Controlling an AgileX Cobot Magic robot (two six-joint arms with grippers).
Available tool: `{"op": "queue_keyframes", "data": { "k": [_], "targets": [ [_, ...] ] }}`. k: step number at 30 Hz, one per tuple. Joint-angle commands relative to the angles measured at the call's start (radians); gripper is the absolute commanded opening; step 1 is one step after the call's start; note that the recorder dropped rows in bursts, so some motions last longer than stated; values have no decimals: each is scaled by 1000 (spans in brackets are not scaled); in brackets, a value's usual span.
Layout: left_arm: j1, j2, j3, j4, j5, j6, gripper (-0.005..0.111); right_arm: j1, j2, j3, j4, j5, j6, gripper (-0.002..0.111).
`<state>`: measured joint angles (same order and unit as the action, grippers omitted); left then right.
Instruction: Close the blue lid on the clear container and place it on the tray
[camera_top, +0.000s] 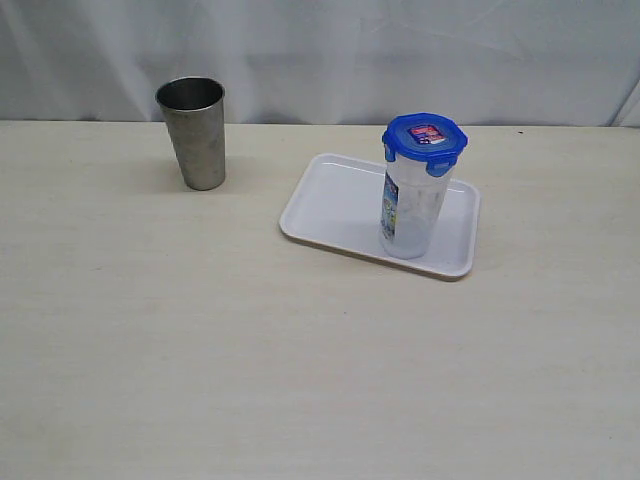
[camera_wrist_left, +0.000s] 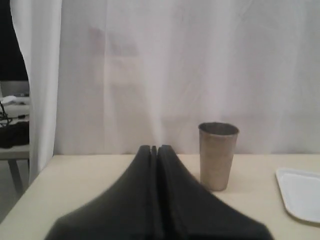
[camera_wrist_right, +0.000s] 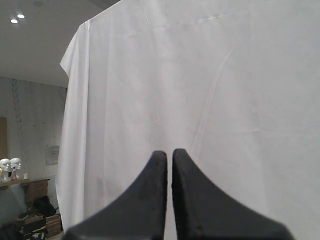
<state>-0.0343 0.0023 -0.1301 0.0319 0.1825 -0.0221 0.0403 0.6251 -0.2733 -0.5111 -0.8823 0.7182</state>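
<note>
clear container (camera_top: 408, 222), blue lid (camera_top: 425, 136) on, upright on tray (camera_top: 330, 202); left fingers (camera_wrist_left: 142, 200), right fingers (camera_wrist_right: 150, 200) closed, empty.

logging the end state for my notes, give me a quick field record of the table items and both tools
blue lid: seated on the clear container, visible flaps folded down
clear container: upright on the tray, toward its right end in the exterior view
tray: flat on the table
steel tumbler: upright on the table, left of the tray, apart from it
left tool: fingers together, empty
right tool: fingers almost touching, empty, facing the curtain
task state: looks complete
</note>
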Motion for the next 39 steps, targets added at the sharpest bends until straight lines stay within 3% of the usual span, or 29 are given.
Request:
{"op": "queue_keyframes", "data": {
  "k": [1,6,20,39],
  "targets": [
    [3,-2,68,9,-8,-9,0,-3,-4,1,2,-4,0,4],
    [3,-2,130,9,-9,-9,0,-3,-4,1,2,-4,0,4],
    [3,-2,130,9,135,-4,0,-3,-4,1,2,-4,0,4],
    [3,-2,130,9,135,-2,0,-3,-4,1,2,-4,0,4]
  ]
}}
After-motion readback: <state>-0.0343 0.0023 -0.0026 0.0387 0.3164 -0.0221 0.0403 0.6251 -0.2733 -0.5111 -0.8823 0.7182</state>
